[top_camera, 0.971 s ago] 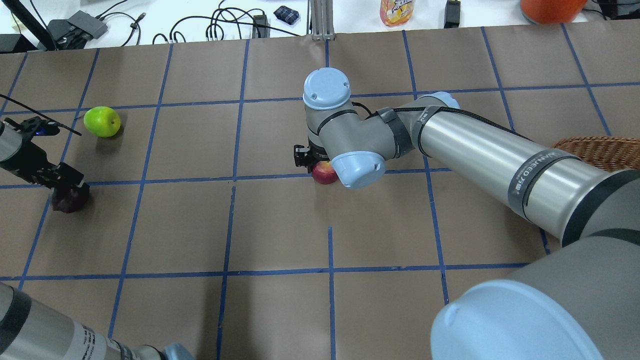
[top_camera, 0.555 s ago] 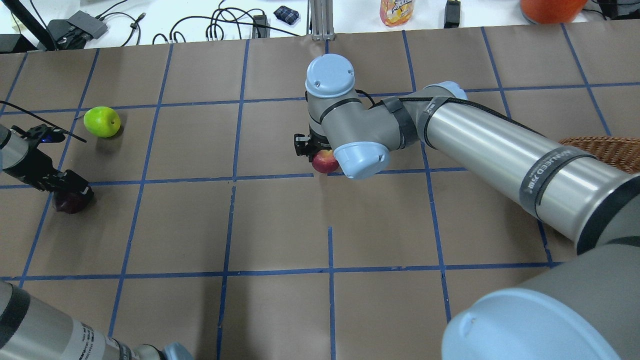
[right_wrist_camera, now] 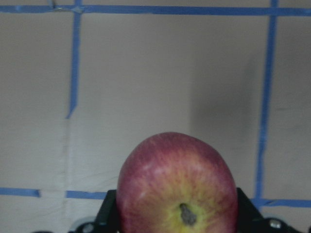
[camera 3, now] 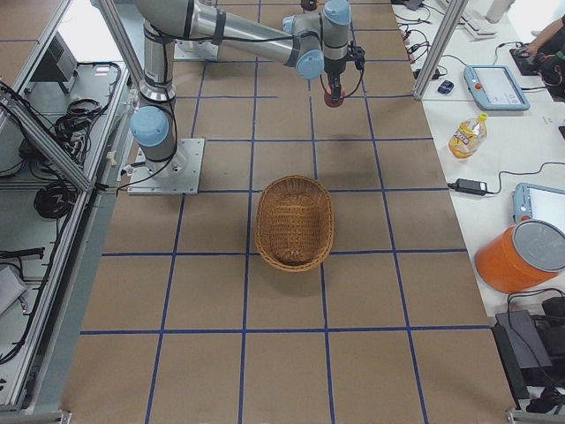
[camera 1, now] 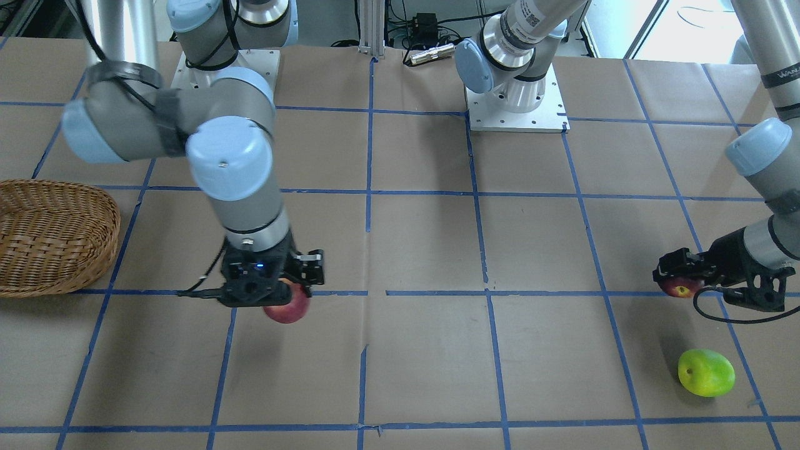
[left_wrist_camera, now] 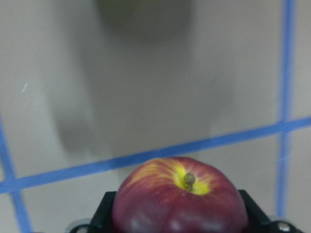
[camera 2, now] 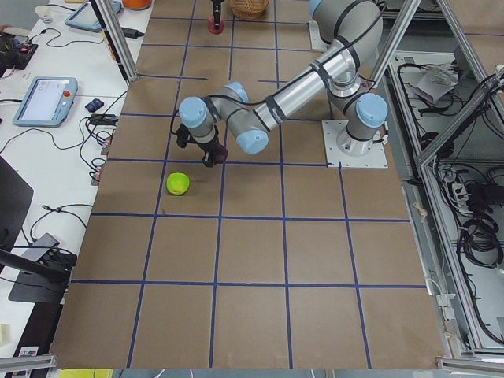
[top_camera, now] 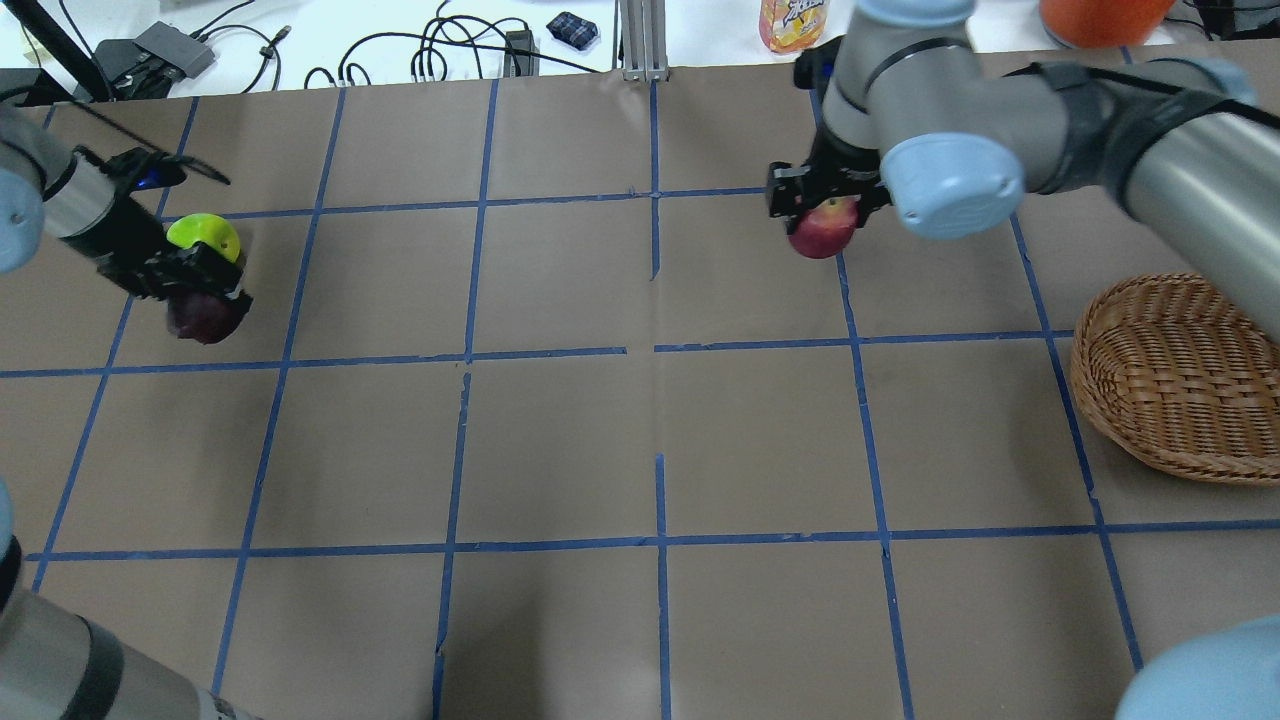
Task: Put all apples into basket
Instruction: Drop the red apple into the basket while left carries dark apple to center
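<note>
My right gripper point(top_camera: 822, 212) is shut on the red, yellow-speckled apple point(top_camera: 822, 234) and holds it above the table, left of the wicker basket point(top_camera: 1180, 385). The right wrist view shows this apple point(right_wrist_camera: 177, 187) between the jaws. My left gripper point(top_camera: 195, 292) is shut on the dark maroon apple point(top_camera: 207, 316), held off the table. The left wrist view shows it point(left_wrist_camera: 180, 201) stem up with a yellow patch. The lime green apple point(top_camera: 203, 231) lies on the table just beyond the left gripper. The basket point(camera 1: 50, 234) holds nothing.
A juice bottle point(top_camera: 793, 22), an orange container point(top_camera: 1100, 15) and cables point(top_camera: 440, 50) lie past the table's far edge. The arms' base plates point(camera 1: 515, 103) stand at the robot's side. The brown table point(top_camera: 650, 450) is marked with blue tape lines.
My right gripper lifted the red apple and carried it right, closer to the basket. My left gripper lifted the maroon apple and moved farther from the robot, beside the green apple.
</note>
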`<state>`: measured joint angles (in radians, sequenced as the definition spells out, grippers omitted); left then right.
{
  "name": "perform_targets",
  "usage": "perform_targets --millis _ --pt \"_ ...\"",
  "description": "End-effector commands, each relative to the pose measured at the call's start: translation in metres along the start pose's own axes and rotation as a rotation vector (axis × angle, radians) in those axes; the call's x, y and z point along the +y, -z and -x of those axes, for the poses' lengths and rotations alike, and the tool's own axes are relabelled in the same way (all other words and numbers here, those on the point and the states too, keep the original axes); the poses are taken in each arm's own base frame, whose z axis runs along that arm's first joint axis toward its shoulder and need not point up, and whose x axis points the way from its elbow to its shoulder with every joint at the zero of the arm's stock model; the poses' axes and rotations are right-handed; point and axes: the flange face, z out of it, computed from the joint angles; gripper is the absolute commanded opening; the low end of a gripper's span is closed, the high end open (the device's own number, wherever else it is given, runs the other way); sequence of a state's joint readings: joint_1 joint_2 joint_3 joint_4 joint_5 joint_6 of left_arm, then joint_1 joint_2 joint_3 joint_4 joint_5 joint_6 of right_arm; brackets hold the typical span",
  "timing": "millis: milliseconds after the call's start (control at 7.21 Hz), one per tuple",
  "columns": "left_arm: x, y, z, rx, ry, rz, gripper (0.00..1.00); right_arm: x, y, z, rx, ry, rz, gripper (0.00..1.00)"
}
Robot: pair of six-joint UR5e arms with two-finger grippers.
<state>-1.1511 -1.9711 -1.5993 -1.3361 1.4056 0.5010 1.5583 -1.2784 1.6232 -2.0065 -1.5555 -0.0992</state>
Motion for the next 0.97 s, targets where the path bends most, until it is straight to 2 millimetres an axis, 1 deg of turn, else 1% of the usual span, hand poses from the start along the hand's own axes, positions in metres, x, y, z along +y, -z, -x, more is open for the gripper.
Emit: perform_targets --millis 0,139,277,416,555,694,832 --pt "-0.021 -0.033 -0.189 0.098 0.242 0.051 0.00 0.023 0.018 -0.199 0.036 0.021 0.052 0.35" --pt "-0.019 -0.056 -0.270 0.069 0.294 0.038 0.00 0.043 0.018 -0.277 0.039 0.114 0.052 0.35" --pt "-0.015 -0.073 -0.329 0.054 0.278 -0.028 0.00 0.069 0.015 -0.346 0.035 0.165 0.053 0.34" --pt "-0.019 -0.091 -0.348 0.064 0.323 -0.056 0.00 0.096 0.006 -0.400 0.022 0.165 0.065 0.34" --pt "-0.028 -0.113 -0.372 0.100 0.327 -0.146 0.00 0.122 -0.018 -0.449 -0.010 0.182 0.086 0.33" --pt "-0.014 -0.153 -0.397 0.071 0.310 -0.116 0.00 0.148 -0.047 -0.496 -0.022 0.172 0.088 0.34" --pt "-0.013 -0.171 -0.400 0.033 0.287 -0.169 0.00 0.163 -0.065 -0.515 -0.041 0.168 0.103 0.38"
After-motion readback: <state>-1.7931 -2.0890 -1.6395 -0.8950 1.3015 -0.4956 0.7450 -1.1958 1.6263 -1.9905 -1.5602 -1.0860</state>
